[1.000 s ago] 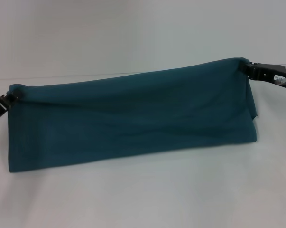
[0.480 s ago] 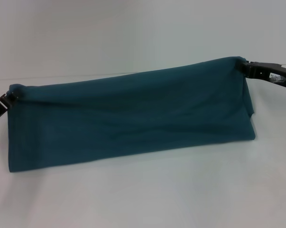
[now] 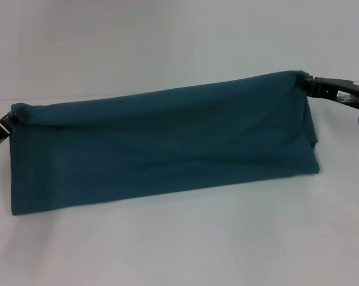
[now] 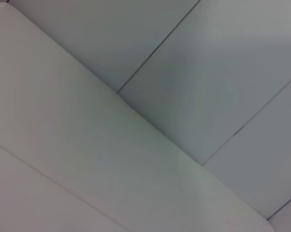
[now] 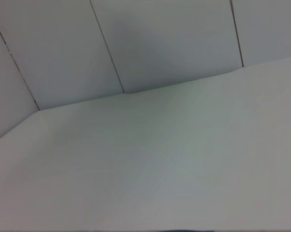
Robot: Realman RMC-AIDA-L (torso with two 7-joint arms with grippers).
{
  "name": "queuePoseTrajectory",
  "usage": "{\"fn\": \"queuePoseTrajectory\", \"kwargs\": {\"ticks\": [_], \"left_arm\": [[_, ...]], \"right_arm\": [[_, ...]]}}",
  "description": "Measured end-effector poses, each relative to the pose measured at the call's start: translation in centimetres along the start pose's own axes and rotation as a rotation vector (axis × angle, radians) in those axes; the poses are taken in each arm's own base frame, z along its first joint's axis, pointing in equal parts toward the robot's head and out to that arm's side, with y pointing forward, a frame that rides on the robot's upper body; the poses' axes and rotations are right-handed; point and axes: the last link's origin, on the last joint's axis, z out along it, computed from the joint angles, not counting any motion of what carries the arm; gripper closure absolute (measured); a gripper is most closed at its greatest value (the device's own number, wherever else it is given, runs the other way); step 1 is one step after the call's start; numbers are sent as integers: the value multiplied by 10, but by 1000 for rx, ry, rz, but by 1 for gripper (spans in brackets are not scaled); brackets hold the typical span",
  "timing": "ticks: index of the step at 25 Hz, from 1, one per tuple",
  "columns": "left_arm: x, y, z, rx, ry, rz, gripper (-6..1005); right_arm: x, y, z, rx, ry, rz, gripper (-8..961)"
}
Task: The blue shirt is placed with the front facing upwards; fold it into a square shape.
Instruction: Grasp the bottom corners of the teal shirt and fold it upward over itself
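Above white table [image 3: 179,250], left end effector [image 3: 13,121] and right end effector [image 3: 305,84] clenched on blue shirt [image 3: 161,149] corners

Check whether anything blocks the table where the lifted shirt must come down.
Nothing visible does. The left end effector and right end effector hold the blue shirt up; the white table in front shows nothing on it.

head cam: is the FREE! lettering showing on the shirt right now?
No. The blue shirt hangs between the left gripper and the right gripper, showing only plain teal cloth.
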Motion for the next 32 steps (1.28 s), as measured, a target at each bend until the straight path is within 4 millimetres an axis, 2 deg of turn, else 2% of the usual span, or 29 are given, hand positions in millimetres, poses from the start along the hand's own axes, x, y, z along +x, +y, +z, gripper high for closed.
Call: {"fn": "queuePoseTrajectory", "kwargs": {"ticks": [10,16,29,32], "left_arm": [[2,-6,3,57,8,-13,869],[2,-11,5,103,14,-30,715],[10,-8,7,87,14,7,262],[16,-4,7,59,5,46,233]], "right_arm": [[1,0,10,46,25,-22,749],[-1,-1,14,82,29,-32,729],[1,-4,12,84,32,-52,412],[1,-4,12,82,39,-86,354]]}}
